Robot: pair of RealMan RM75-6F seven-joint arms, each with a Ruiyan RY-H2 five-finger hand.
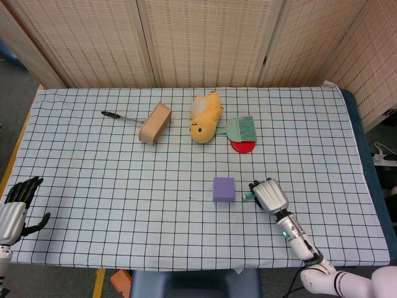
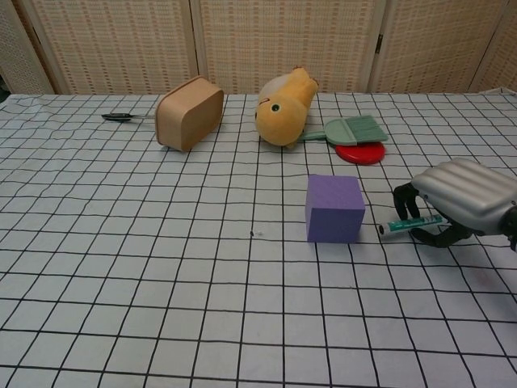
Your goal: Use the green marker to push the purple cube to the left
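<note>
The purple cube (image 1: pixel 224 189) (image 2: pixel 334 208) sits on the checked cloth right of the table's middle. To its right, my right hand (image 1: pixel 268 194) (image 2: pixel 464 196) rests low on the cloth and grips the green marker (image 2: pixel 412 224) (image 1: pixel 248 197), fingers curled around it. The marker lies nearly level with its white tip pointing left at the cube. In the chest view a small gap separates that tip from the cube's right face. My left hand (image 1: pixel 15 208) hangs off the table's near left corner, fingers apart and holding nothing.
Along the far side lie a tan wooden box (image 1: pixel 155 123) (image 2: pixel 190 112), a black-handled tool (image 1: pixel 118 116), a yellow plush duck (image 1: pixel 206 117) (image 2: pixel 287 107) and a green brush (image 1: pixel 242 128) on a red disc (image 1: pixel 243 146) (image 2: pixel 360 153).
</note>
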